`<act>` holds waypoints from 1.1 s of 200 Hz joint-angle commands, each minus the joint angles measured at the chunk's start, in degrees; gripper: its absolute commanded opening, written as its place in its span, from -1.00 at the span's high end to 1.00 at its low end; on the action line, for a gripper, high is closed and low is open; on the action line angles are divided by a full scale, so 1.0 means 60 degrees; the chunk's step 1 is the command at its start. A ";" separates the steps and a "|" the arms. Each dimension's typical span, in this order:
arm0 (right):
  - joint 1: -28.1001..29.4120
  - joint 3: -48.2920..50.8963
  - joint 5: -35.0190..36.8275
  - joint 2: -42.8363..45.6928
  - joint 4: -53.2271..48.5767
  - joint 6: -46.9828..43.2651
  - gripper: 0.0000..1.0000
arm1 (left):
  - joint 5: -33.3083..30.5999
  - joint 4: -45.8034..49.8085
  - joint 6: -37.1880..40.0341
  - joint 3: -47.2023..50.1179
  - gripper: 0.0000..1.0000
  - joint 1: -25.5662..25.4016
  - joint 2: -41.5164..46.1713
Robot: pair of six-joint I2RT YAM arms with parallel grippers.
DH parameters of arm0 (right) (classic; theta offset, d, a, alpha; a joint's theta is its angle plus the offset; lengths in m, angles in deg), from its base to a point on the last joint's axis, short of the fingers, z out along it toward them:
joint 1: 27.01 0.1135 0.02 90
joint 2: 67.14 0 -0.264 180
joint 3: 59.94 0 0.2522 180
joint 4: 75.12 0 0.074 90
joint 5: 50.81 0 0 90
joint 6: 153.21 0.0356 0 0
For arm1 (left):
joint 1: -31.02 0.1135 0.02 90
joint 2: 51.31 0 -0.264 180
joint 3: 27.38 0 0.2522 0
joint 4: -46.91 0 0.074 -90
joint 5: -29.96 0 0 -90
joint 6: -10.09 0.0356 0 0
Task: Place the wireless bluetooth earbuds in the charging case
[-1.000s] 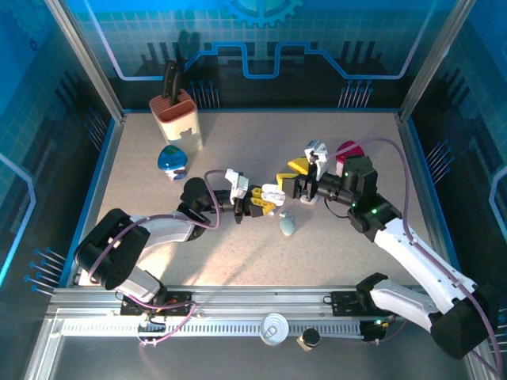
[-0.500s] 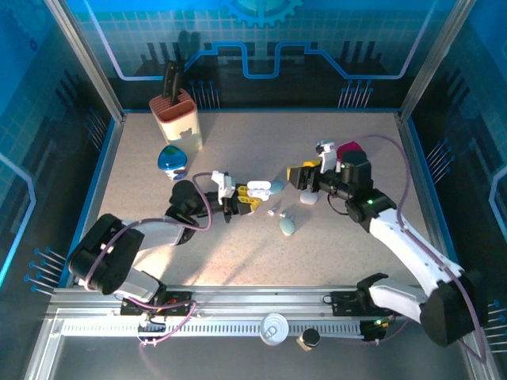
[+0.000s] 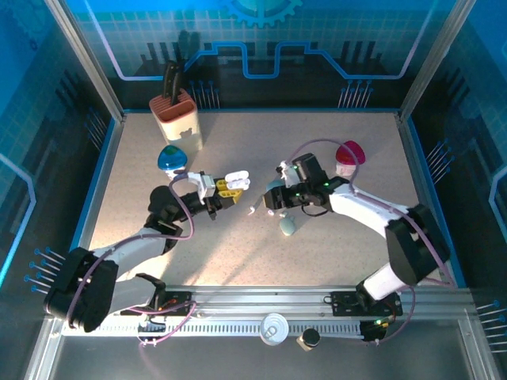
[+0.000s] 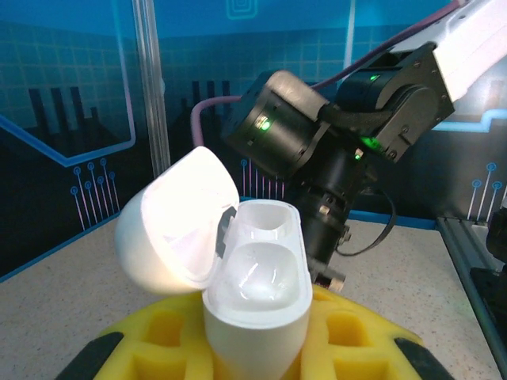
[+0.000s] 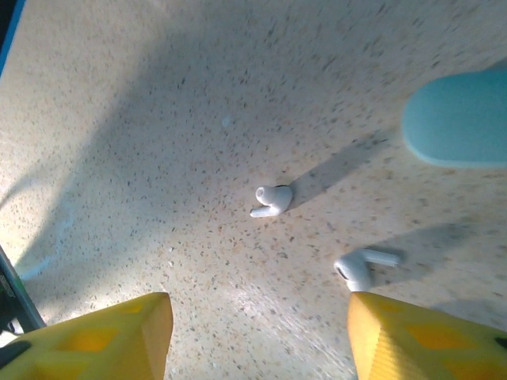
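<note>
Two earbuds [image 5: 272, 199] lie on the desk [image 5: 158, 119] under my right gripper [image 5: 261, 332], spread wide; my left gripper [image 3: 224, 190] pinches the open charging case [image 4: 257, 293].

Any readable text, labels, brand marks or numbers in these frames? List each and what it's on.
No readable text in any view.
White glossy open charging case: no brand or label visible.
Small white stemmed earbuds: blank.
Blue backdrop wall: a gear symbol and circuit-style lines, no letters.
Round white cap near the arm bases: any marking is too small to read.
</note>
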 commanded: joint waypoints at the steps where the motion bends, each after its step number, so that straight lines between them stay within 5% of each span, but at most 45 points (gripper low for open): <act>1: 0.0419 -0.0579 -0.0348 -0.0808 -0.0067 0.0295 -0.11 | -0.0266 -0.0104 0.0215 0.0233 0.98 0.0065 0.0120; 68: 0.0477 -0.1554 0.0813 -0.2075 -0.1137 -0.0700 -0.13 | -0.0200 0.0387 0.0394 0.0325 0.95 0.0062 0.0216; 151: 0.0176 -0.3086 0.0052 -0.3895 -0.2181 -0.1588 -0.27 | -0.0061 0.0255 0.0232 0.0304 0.95 0.0053 0.0044; 220: 0.0142 -0.2245 0.0029 -0.3263 -0.2356 -0.1479 -0.21 | -0.0002 0.0571 0.0404 0.0203 0.93 0.0052 0.0008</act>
